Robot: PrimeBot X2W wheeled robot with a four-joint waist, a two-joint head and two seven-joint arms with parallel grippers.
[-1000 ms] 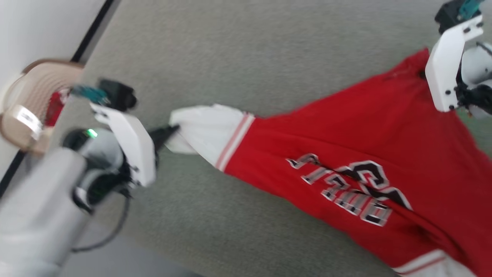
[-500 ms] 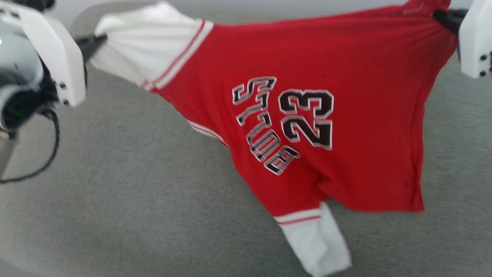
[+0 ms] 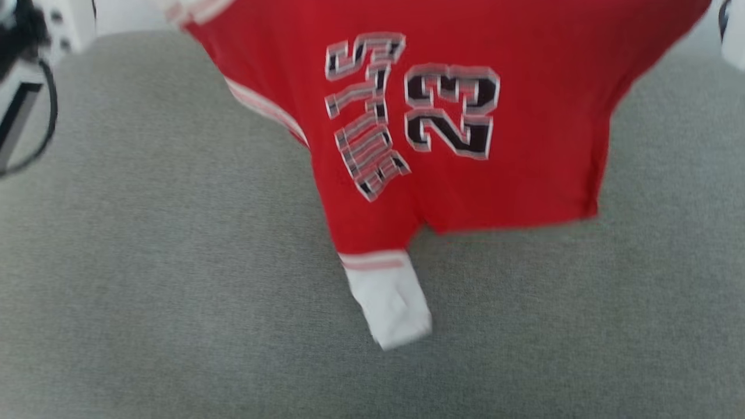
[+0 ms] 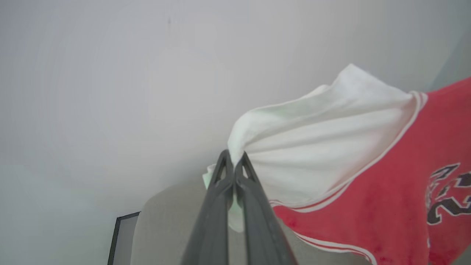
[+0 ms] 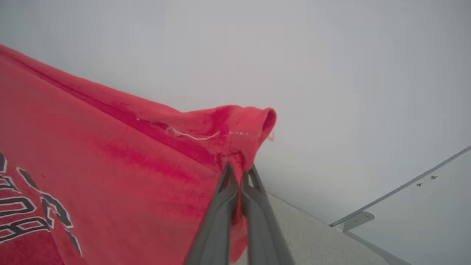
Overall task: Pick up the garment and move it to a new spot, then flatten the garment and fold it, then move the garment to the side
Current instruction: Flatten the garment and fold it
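Left gripper (image 4: 233, 162) closed tight on the bunched end of one white sleeve (image 4: 316, 143), cloth fanning from the pinch toward 2 o'clock in the left wrist view. Right gripper (image 5: 241, 171) likewise shut, nipping a red corner (image 5: 243, 125), fabric falling away toward 8 o'clock in the right wrist view.

Garment (image 3: 535, 163) hung as a sheet between the two grips, above the grey surface (image 3: 145, 279). Top edge cut off at 12 o'clock of the head view, lettering (image 3: 451, 110) turned sideways near centre, free sleeve (image 3: 390, 302) dangling toward 6 o'clock. Head view smeared by motion: sleeve tip perhaps brushing the surface, perhaps clear of it, not decidable.

Step in hand, by judgement: carrying to a new spot, the first part of the task. Flattening, folding and setting aside not yet done.

Next move, by judgement: lower both arms together and evenly, span kept taut, laying the dangling edge down first and drawing the rest flat. Release only after full support from the surface.

Risks: thin fabric slipping from so small a pinch, or the free sleeve tucking under the body on landing.
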